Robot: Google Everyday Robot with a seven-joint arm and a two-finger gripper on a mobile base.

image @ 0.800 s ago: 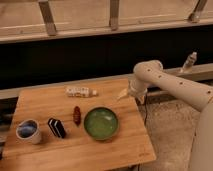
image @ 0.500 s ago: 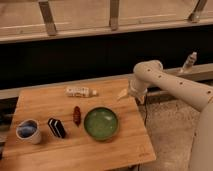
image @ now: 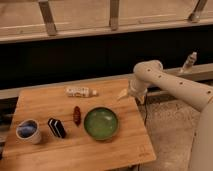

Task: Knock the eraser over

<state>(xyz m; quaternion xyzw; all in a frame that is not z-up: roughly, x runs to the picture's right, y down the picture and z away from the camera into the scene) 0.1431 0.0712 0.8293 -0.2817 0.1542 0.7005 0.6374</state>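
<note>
Your tool [image: 123,93] hangs at the far right edge of the worktop [image: 107,154], just above the wood; it is open. The eraser [image: 56,127] stands upright near the front left, well apart from the tool, so you are most likely at the approach, with no contact yet. Next you need a long sweep across and down to push its side. The green bowl [image: 101,123] and the dark red item [image: 77,115] lie between. The mug [image: 28,131] sits just beside the eraser, and the white bottle [image: 80,92] lies further back.
</note>
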